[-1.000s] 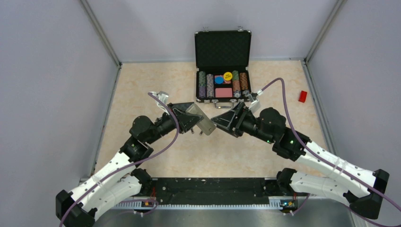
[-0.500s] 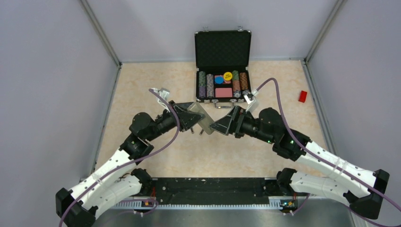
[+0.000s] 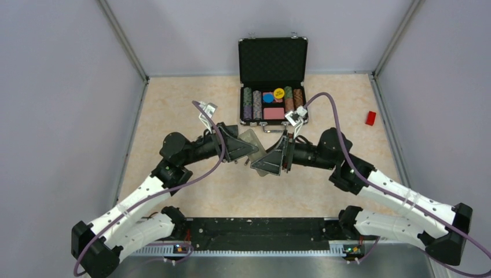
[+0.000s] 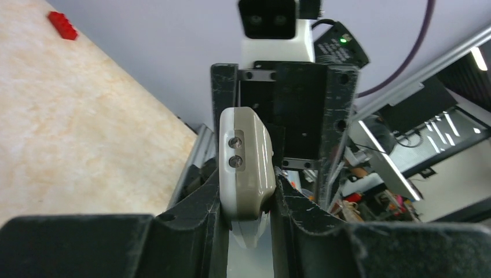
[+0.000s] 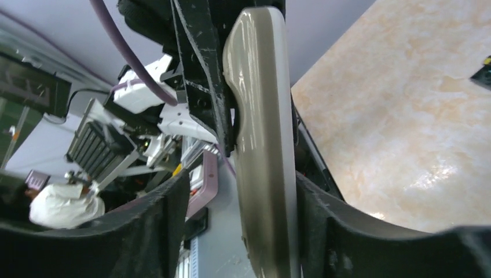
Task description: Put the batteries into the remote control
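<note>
The remote control (image 3: 255, 148) is held in the air over the middle of the table, its grey back showing. My left gripper (image 3: 249, 152) is shut on one end of it; in the left wrist view the remote (image 4: 246, 156) is pinched between both fingers (image 4: 197, 220). My right gripper (image 3: 265, 162) is open and straddles the other end. In the right wrist view the remote (image 5: 263, 145) lies against the right finger (image 5: 318, 202), with a gap to the left one. The batteries are partly in view on the table.
An open black case (image 3: 273, 61) of poker chips stands at the back centre, just beyond both grippers. A small red brick (image 3: 370, 118) lies at the right, also seen in the left wrist view (image 4: 62, 26). Grey walls enclose the table.
My right gripper has moved left and now has its fingers around the remote's free end. My left gripper has shifted slightly right, and the remote has tilted with it.
</note>
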